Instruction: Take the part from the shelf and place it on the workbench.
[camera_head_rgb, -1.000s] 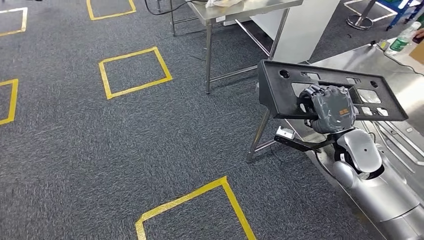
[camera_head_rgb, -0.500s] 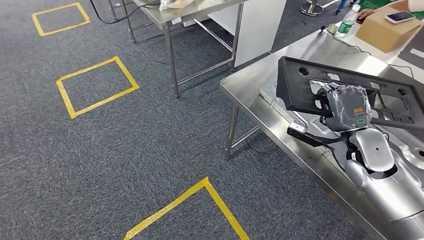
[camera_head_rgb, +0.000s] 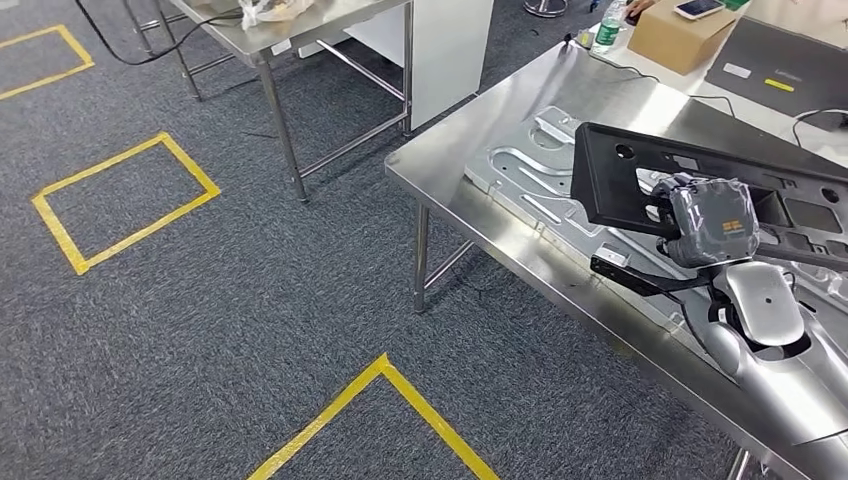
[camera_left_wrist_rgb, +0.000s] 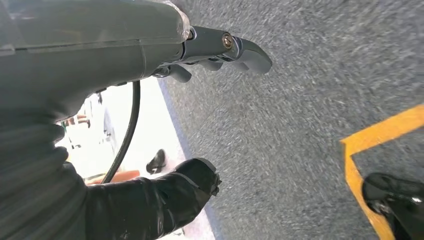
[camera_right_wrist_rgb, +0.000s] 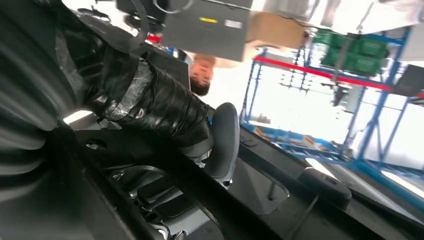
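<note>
A black plastic panel with cut-outs (camera_head_rgb: 620, 180) is the part. My right hand (camera_head_rgb: 705, 220) grips it from behind through an opening and holds it upright above the steel workbench (camera_head_rgb: 450, 160), over the bench's near half. In the right wrist view my taped thumb (camera_right_wrist_rgb: 160, 107) presses against the black panel (camera_right_wrist_rgb: 150, 150). My left hand (camera_left_wrist_rgb: 100, 55) hangs over the grey carpet (camera_left_wrist_rgb: 300, 100), fingers apart and holding nothing.
A grey stamped metal sheet (camera_head_rgb: 530, 160) lies on the workbench under the panel. A cardboard box (camera_head_rgb: 675, 35), a bottle (camera_head_rgb: 607, 25) and a grey laptop (camera_head_rgb: 780, 65) sit at its far end. A second steel table (camera_head_rgb: 270, 35) stands behind. Yellow tape squares (camera_head_rgb: 120, 200) mark the carpet.
The whole picture has shifted as the camera turned toward the workbench, which now shows much more of its top. My right hand still holds the black panel the same way.
</note>
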